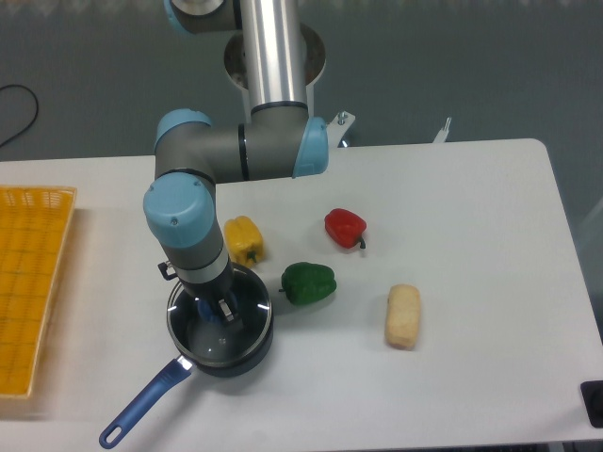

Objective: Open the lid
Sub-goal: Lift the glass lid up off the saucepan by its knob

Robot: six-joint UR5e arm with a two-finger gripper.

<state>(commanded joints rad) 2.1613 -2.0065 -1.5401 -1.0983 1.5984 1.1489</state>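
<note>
The lid (248,299), a clear glass disc with a metal rim, hangs a little above the dark saucepan (237,361) at the front left of the table. My gripper (215,311) points straight down over the middle of the lid. Its fingers are shut on the blue knob (208,314), which they mostly hide. The lid sits slightly up and to the left of the pan's rim. The saucepan's long blue handle (141,406) points toward the front left.
A yellow pepper (244,240) lies just behind the pan and a green pepper (308,282) just to its right. A red pepper (345,227) and a beige block (402,315) lie further right. A yellow tray (28,282) lines the left edge.
</note>
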